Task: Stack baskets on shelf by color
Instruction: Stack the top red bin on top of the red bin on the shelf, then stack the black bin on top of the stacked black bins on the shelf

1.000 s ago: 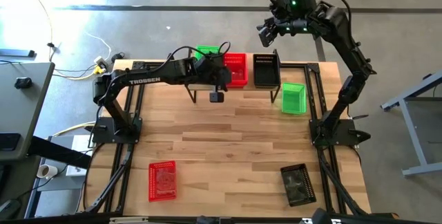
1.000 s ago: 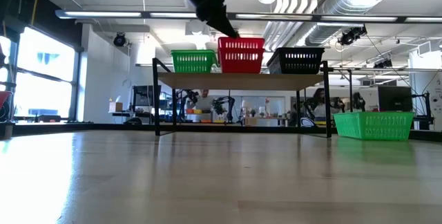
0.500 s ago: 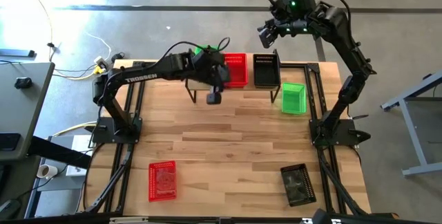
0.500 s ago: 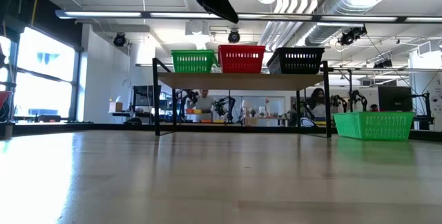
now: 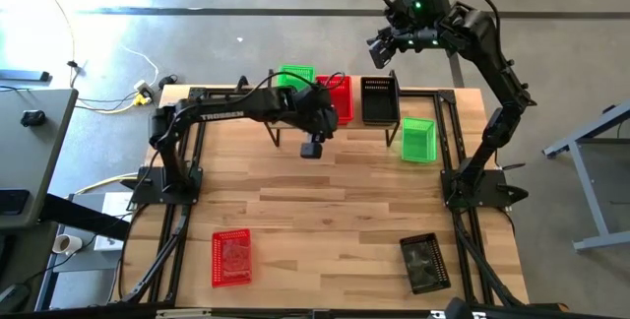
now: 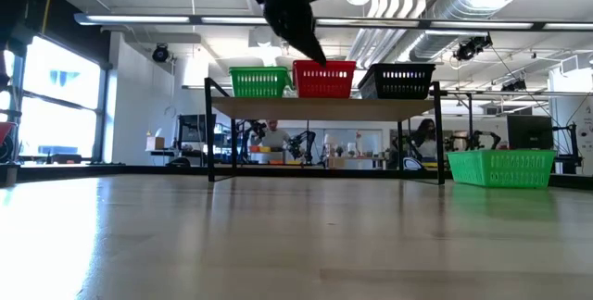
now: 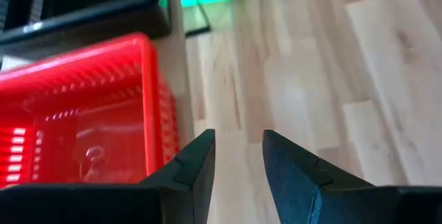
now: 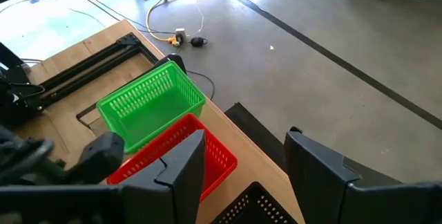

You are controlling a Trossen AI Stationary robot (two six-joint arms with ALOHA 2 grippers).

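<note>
The shelf [image 6: 324, 107] stands at the table's far side and carries a green basket [image 5: 293, 76], a red basket [image 5: 340, 97] and a black basket [image 5: 379, 100] side by side. My left gripper [image 7: 238, 151] is open and hovers just in front of the red basket, holding nothing. My right gripper [image 8: 242, 162] is part open and raised high beyond the shelf [image 5: 379, 51]. Three more baskets rest on their bases on the table: green [image 5: 418, 140], red [image 5: 231, 257] and black [image 5: 423, 262].
The green basket [image 6: 500, 167] sits right of the shelf near the right arm's base. Black frame rails [image 5: 187, 152] run along the table's left and right sides. Bare wood fills the table's middle [image 5: 315, 201]. Lab furniture and people show beyond the table.
The red basket on the shelf stood higher a second ago and now sits with its rim level with its neighbours. My left gripper rose off it, then shifted slightly toward the table's near edge and came down again.
</note>
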